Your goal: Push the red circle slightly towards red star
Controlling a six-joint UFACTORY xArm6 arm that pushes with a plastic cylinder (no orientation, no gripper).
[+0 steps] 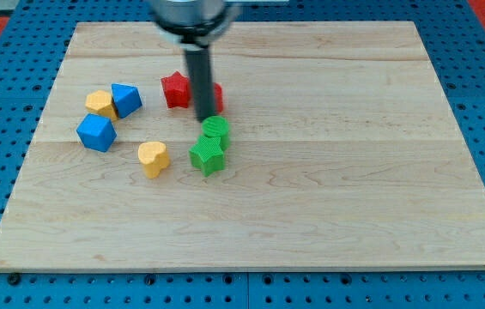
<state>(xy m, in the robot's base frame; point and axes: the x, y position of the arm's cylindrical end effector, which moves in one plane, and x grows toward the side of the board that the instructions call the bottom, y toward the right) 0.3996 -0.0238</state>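
The board point(311, 215) lies flat and fills most of the view. All blocks sit in its left half. The red star point(174, 89) lies toward the view's top, with the red circle point(216, 96) just to its right, largely hidden behind the rod. My tip point(205, 118) is just below the red circle and directly above the green circle point(215, 129). The green star point(208, 156) touches the green circle from below. The yellow heart point(153, 158) lies left of the green star, apart from it. Further left, the yellow hexagon point(100, 103) touches the blue triangle point(126, 99) on its right. The blue cube point(96, 132) sits just below the yellow hexagon.
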